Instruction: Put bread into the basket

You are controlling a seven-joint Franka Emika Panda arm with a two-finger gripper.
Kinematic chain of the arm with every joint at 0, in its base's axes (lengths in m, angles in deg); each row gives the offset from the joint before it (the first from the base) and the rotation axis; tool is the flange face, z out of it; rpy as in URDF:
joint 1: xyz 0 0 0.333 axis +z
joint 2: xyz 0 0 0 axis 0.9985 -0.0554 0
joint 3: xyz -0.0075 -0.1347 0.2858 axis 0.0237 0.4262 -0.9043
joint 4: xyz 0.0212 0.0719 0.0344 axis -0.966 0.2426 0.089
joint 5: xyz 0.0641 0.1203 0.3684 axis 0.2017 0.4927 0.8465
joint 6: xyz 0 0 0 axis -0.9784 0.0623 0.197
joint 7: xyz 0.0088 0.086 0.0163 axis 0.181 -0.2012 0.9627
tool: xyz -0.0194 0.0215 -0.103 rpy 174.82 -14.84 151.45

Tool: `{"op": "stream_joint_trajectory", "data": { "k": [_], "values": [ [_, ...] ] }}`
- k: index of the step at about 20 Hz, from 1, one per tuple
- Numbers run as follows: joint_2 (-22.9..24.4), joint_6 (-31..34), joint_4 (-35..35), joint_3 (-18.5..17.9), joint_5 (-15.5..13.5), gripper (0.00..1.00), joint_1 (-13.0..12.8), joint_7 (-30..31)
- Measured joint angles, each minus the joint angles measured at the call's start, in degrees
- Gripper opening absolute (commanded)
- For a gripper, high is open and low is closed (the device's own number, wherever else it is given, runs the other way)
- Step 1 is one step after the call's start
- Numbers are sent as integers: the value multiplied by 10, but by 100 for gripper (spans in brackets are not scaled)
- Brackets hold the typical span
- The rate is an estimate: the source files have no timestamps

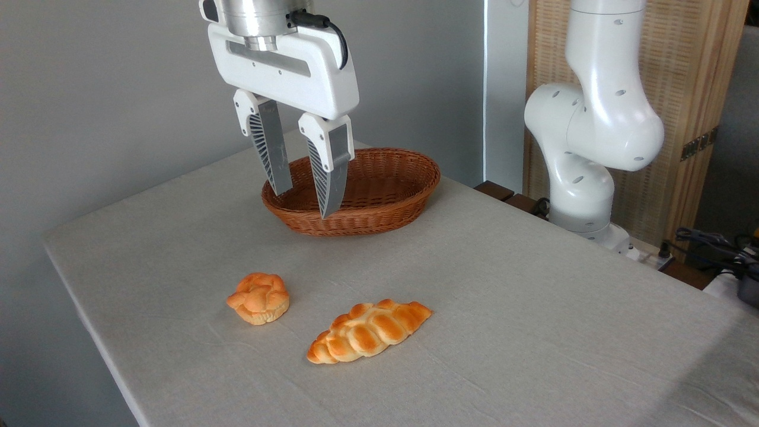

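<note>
Your gripper (pixel 303 203) hangs with jaws parted, clear of the table (pixel 533 308), in front of the basket (pixel 379 196). Open air lies beneath it down to the bread (pixel 259 298). The braided loaf (pixel 369 331) lies near the bread's right; its left and far sides are bare cloth.
</note>
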Motion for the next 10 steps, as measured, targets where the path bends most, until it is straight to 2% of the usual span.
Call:
{"op": "stream_joint_trajectory", "data": {
  "k": [7,10],
  "values": [
    [0,-1,0,5,0,100,-2,0],
    [-1,-25,5,6,0,100,-6,0]
  ]
}}
